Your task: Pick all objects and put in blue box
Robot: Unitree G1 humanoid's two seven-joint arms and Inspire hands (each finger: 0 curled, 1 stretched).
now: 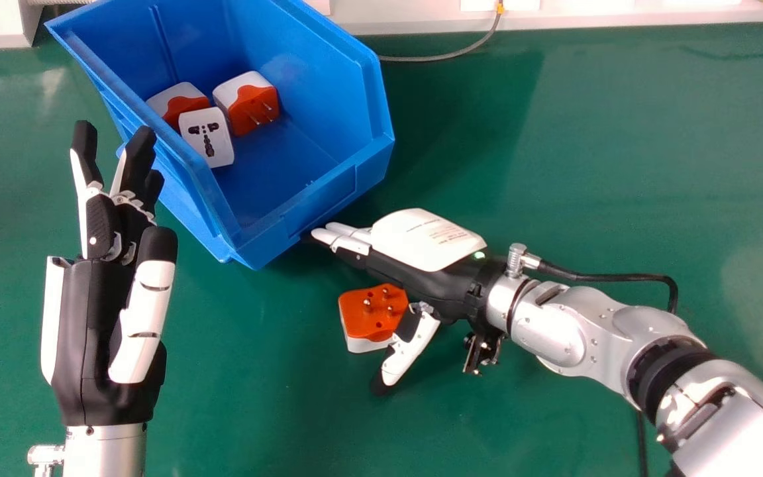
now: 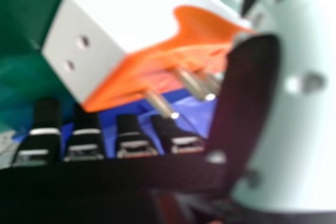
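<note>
Blue box (image 1: 318, 73): near bench's (image 1: 587, 165) far edge
Right robot hand (image 1: 414, 273): released, between box and orange-white adapter (image 1: 371, 315)
Left robot hand (image 1: 93, 338): released, near box
Grey cable (image 1: 448, 57): bench's far edge

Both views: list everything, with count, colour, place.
box: one, blue, on the table
adapters: three, white, two showing orange, in the box
loose adapter: one, orange and white, on the table
table: one, green, beneath
ledge: one, white, beyond table
cables: two, grey, table's far edge
black cabling: count unclear, head view's right
left hand: one, black and white, head view's left
right hand: one, black and white, by loose adapter
forearms: two, silver, behind hands
</note>
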